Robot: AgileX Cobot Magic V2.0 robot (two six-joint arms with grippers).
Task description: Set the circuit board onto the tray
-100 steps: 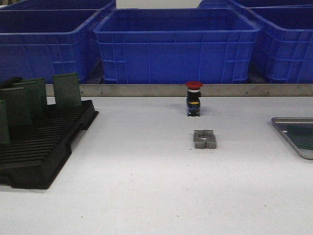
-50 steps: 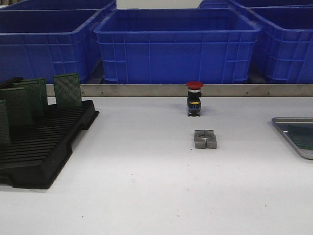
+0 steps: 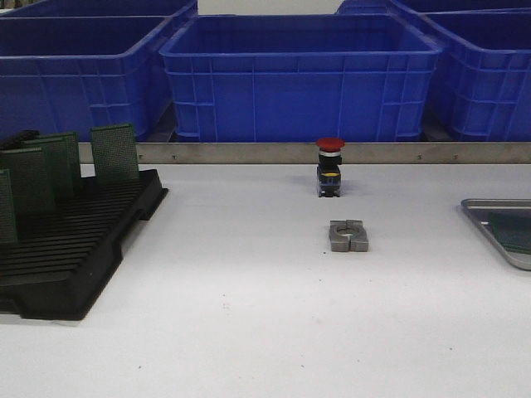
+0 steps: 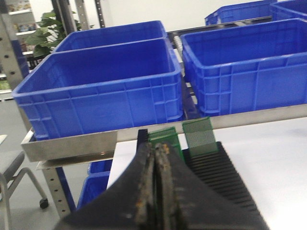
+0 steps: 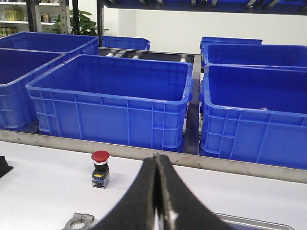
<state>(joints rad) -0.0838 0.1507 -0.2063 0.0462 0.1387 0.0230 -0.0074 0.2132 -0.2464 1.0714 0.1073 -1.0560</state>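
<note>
The silver tray [image 3: 496,204] lies at the table's right edge, cut off by the frame. A green circuit board [image 3: 514,232] lies flat in it. Several more green circuit boards [image 3: 114,152] stand upright in the black slotted rack [image 3: 75,257] at the left. Neither gripper shows in the front view. In the left wrist view my left gripper [image 4: 157,146] is shut and empty, above the rack [image 4: 225,177] and just short of its boards [image 4: 197,135]. In the right wrist view my right gripper [image 5: 156,157] is shut and empty, with the tray's rim [image 5: 249,223] beside it.
A red-capped push button [image 3: 329,166] and a grey metal clamp [image 3: 348,235] stand mid-table, and both show in the right wrist view [image 5: 100,168] [image 5: 79,222]. A metal rail [image 3: 249,152] bounds the table's far edge. Big blue crates [image 3: 299,79] stand behind it.
The board in the tray looked the same half a second ago. Nothing has visibly moved.
</note>
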